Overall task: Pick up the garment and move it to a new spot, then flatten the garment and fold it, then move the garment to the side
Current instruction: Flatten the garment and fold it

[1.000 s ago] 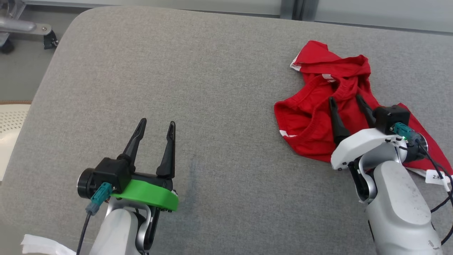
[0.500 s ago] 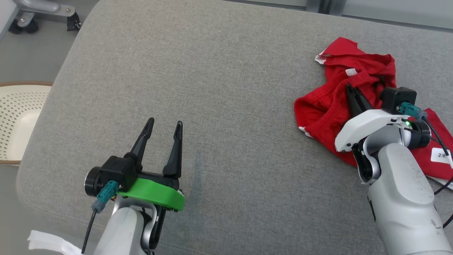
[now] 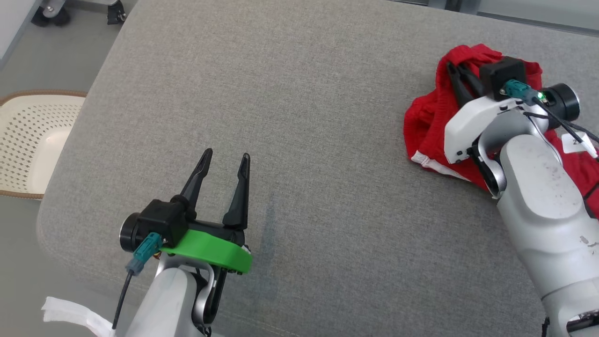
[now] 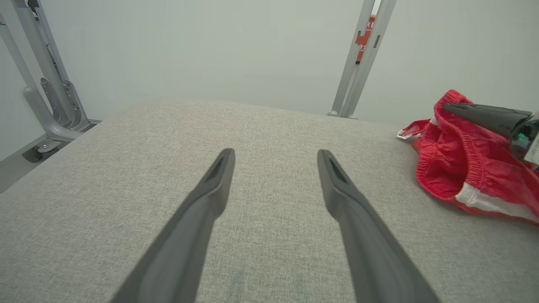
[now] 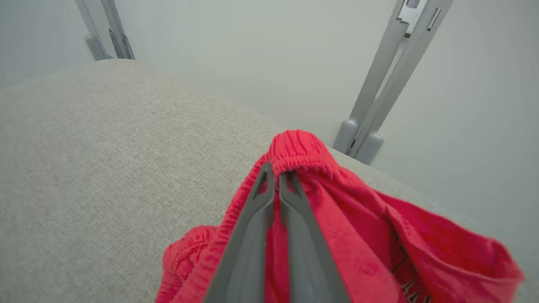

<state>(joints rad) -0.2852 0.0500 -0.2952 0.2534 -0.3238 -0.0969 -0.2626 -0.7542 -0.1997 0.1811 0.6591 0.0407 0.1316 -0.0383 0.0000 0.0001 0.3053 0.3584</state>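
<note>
The right claw (image 5: 276, 172) pinches the red garment (image 5: 362, 235). The left claw (image 3: 226, 153) gapes empty, well apart. Moving, flattening, folding aren't done yet.

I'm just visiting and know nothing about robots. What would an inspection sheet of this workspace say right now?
Surface: grey fabric pad, faint dark streak near the front.
Job's things: red garment, bunched at the pad's right.
Clutter: white strip at the near-left edge.
Grippers: left gripper open above bare pad; right gripper shut on the garment's waistband.
Cables: left cable and right cable, black, from teal plugs.
Surroundings: cream perforated basket left of the pad; grey posts beyond it.
</note>
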